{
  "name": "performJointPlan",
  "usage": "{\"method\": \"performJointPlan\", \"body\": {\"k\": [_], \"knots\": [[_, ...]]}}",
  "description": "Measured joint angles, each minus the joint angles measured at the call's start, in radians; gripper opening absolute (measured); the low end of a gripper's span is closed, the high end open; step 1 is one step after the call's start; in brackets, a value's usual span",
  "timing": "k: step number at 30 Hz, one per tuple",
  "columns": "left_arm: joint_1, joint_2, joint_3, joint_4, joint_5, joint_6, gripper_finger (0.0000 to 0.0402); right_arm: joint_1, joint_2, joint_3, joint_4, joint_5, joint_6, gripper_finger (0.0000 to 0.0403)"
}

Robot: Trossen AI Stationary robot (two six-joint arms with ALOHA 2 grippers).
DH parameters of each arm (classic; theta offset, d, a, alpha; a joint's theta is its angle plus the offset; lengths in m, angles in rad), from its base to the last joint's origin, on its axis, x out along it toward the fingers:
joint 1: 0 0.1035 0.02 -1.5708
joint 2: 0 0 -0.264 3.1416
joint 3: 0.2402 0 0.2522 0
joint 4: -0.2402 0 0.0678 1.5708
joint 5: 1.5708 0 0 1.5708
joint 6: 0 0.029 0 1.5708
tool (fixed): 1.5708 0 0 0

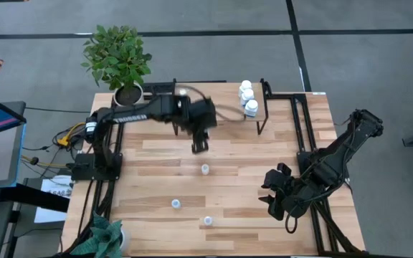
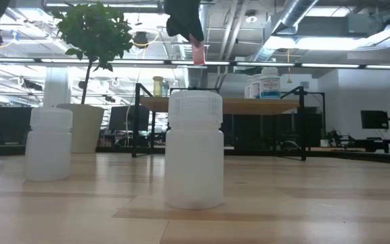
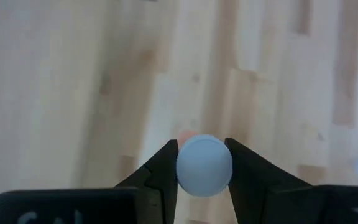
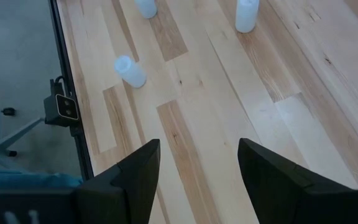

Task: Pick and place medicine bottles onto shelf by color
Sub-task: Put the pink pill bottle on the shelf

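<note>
My left gripper (image 1: pixel 201 142) is raised above the table's middle, a little toward the far side, and is shut on a thin vial (image 3: pixel 204 165) with a light-blue cap and a pinkish body (image 2: pixel 199 54). The shelf (image 2: pixel 222 105), with a wood top on black legs, stands at the far edge. Three white bottles (image 1: pixel 249 97) stand on its right end. Three translucent white bottles (image 1: pixel 205 169), (image 1: pixel 176 204), (image 1: pixel 208 221) stand upright on the table nearer the front. My right gripper (image 4: pixel 199 146) is open and empty, high over the table's near right part. My left gripper pinches the vial by its round light-blue cap (image 3: pixel 185 171) between its two fingers (image 3: pixel 166 162), one on each side. The fingers point down from above. The vial hangs upright below them, its pinkish lower end (image 2: pixel 199 55) lifted clear of the table.
A potted plant (image 1: pixel 118 57) stands at the far left corner and another plant (image 1: pixel 102 236) at the near left. Black frame rails (image 1: pixel 303 136) run along the table's right side. Bare tabletop (image 1: pixel 249 165) lies between the loose bottles and the right arm.
</note>
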Motion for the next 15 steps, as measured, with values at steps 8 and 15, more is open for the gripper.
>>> {"method": "performJointPlan", "body": {"k": [8, 15], "knots": [[0.193, 0.0, 0.069, 0.018, -0.031, 0.069, 0.009, 0.0, 0.0, 0.0, 0.0, 0.002, -0.001, 0.024], [0.329, 0.001, 0.069, 0.028, -0.05, 0.07, 0.009, 0.0, 0.0, 0.0, 0.0, 0.005, -0.002, 0.024]]}}
